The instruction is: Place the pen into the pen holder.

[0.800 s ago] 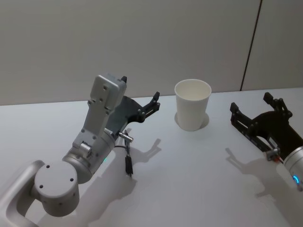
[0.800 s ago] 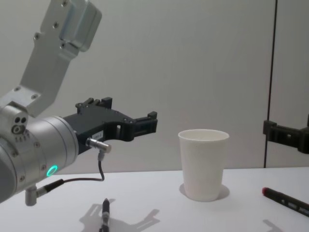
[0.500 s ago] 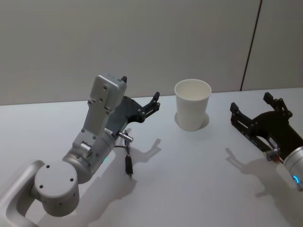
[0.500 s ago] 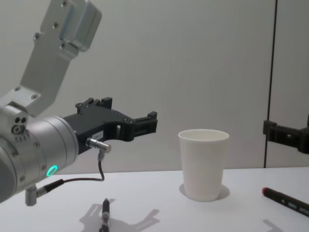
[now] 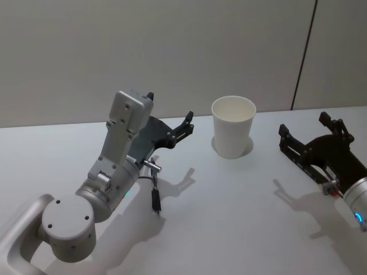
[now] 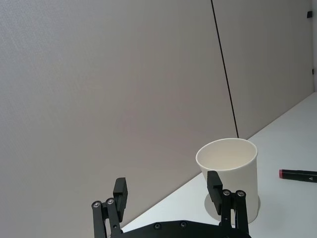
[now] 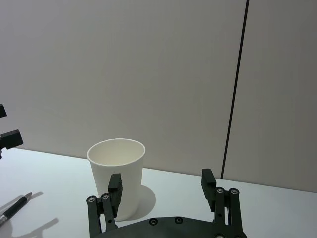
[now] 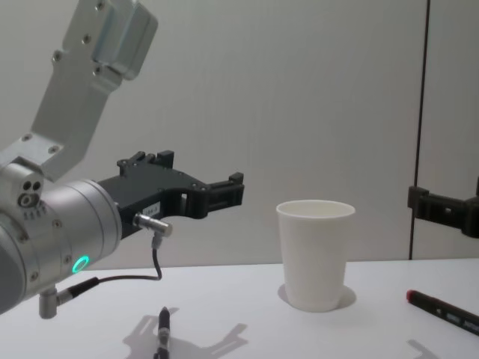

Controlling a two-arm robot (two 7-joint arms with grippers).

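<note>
We see a white table (image 5: 246, 223), grey wall (image 5: 172, 51); pen (image 5: 155, 201) lies flat, long axis front-to-back; left gripper (image 5: 170, 106) and right gripper (image 5: 304, 124) both spread apart.

A: Pen holder (image 5: 233, 134)?

B: Plain white paper cup, tapered, with a rolled rim. It stands upright on the white worktop (image 5: 229, 223), mouth open to the top, white inside.

A: And the pen?

B: Two pen-like things, and I cannot tell which is meant. A slim black pen (image 5: 155, 201) lies flat to the cup's left and nearer the robot, well apart from it, its length running roughly toward and away from the robot. A dark marker (image 8: 443, 311) lies flat on the cup's right, its red end turned toward the cup.

A: Is either touching the cup?

B: Neither. Both lie apart from it.
</note>
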